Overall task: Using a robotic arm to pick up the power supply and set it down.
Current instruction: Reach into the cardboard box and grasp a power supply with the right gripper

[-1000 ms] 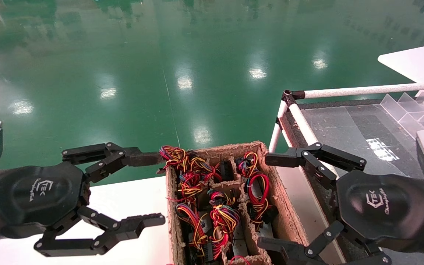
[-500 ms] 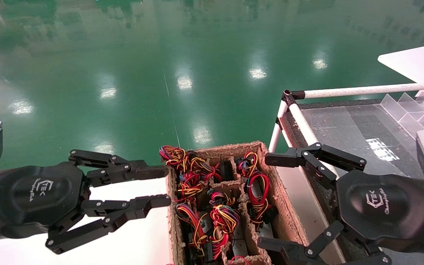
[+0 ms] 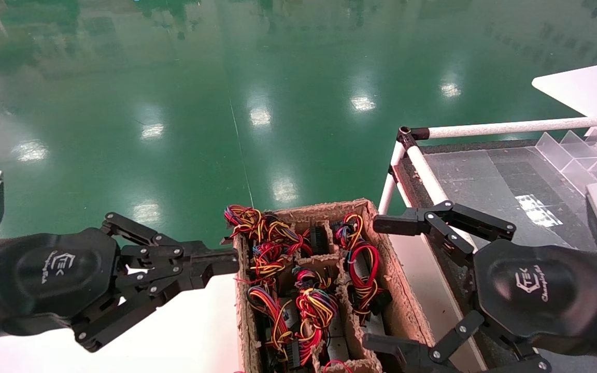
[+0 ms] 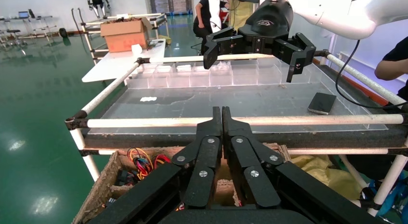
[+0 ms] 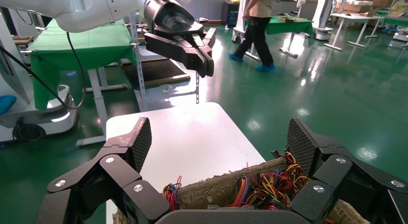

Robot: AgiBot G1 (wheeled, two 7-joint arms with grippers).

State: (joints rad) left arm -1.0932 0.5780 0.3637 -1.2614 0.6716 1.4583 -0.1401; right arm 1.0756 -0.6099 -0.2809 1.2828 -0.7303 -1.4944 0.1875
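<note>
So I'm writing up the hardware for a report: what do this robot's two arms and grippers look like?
Both match. The left gripper and right gripper are black two-finger linkage designs with silver pivot screws, cross-hatched finger pads, and a rounded black palm bearing a white logo. Silver-grey camera blocks sit behind the palms. The forearms are glossy white with a black cable trailing.

Rough brown pulp carton (image 3: pixel 381 248), glossy green floor (image 3: pixel 226 103), matt black plastic left gripper (image 3: pixel 226 261), clear acrylic dividers (image 3: pixel 573 155).
</note>
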